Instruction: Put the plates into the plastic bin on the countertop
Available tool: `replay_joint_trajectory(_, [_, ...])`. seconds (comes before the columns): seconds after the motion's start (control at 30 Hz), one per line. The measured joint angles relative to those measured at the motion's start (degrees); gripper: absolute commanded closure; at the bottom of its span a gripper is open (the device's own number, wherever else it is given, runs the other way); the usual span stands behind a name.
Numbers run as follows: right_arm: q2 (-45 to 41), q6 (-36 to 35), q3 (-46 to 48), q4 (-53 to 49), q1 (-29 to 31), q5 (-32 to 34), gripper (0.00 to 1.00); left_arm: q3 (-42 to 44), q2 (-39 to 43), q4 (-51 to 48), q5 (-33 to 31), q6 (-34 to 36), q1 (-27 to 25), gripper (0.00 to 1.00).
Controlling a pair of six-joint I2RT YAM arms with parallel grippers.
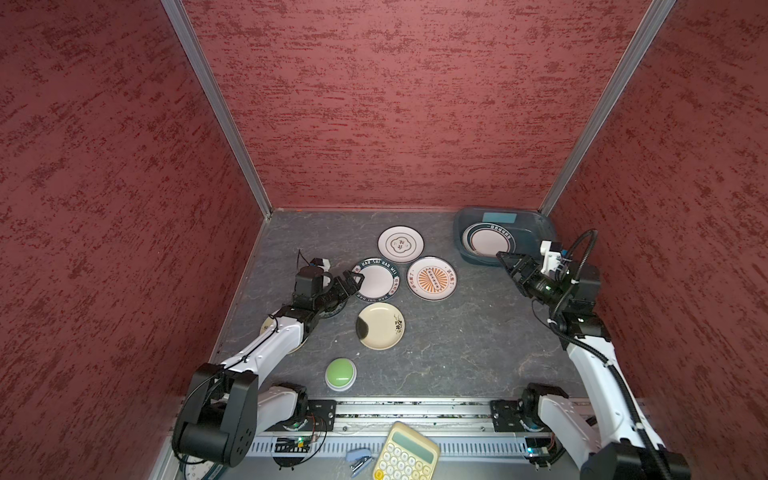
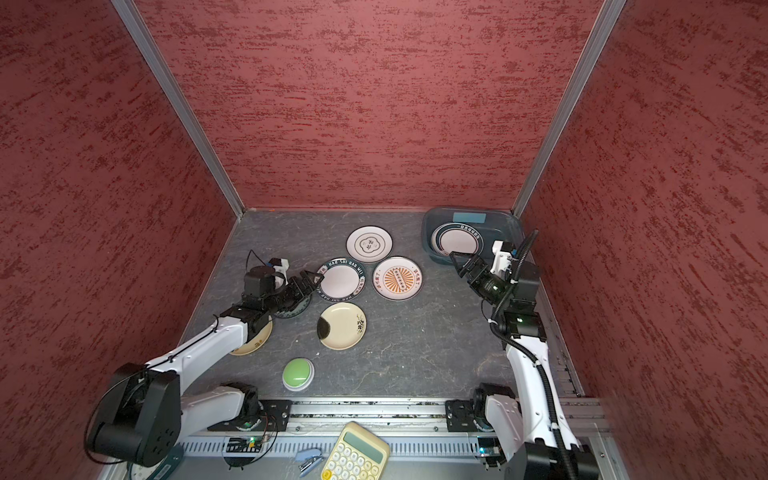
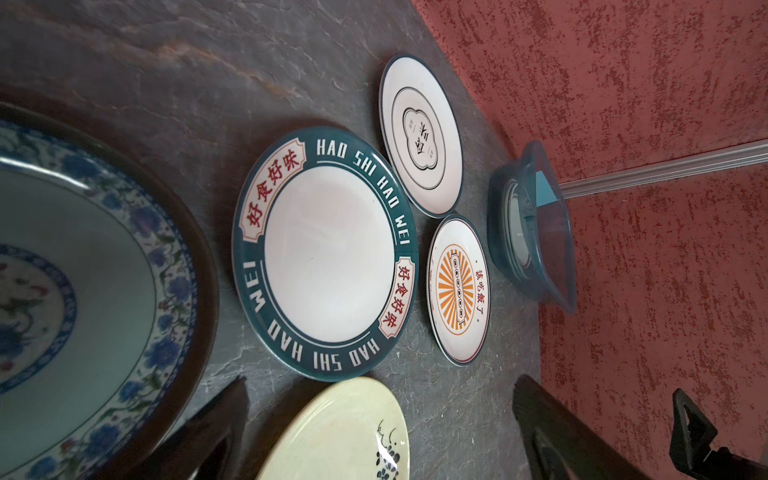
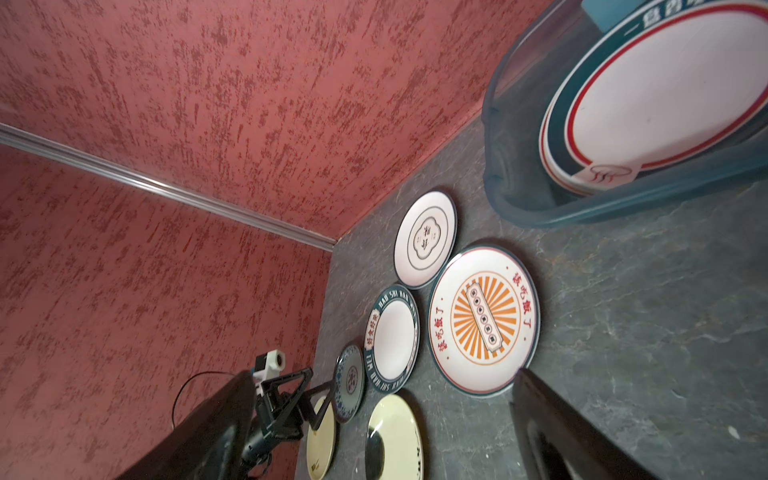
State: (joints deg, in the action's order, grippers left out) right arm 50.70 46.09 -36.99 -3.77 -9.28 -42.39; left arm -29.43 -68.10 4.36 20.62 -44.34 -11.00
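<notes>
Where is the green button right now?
In both top views the green button sits on the countertop, left of centre, nearest the cream plate and the front rail.

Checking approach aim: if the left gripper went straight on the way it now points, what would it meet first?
Likely the HAO SHI plate: the open left gripper points across its near rim. Its height above the plate is unclear; if level, it may pass over toward the sunburst plate.
</notes>
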Motion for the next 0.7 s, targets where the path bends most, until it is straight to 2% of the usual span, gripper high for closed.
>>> replay_joint_trajectory(0.4, [-3.3,2.25,6.45,2.86,0.0,-6.56,0.05,1.03,-4.31,3.41,-0.17,-3.93,-0.28,0.01])
replay_joint_trajectory(0.7, [-5.6,5.66,9.66,5.68,0.09,-7.98,0.08,-1.16,-13.44,7.06,0.79,-6.86,-0.24,0.01])
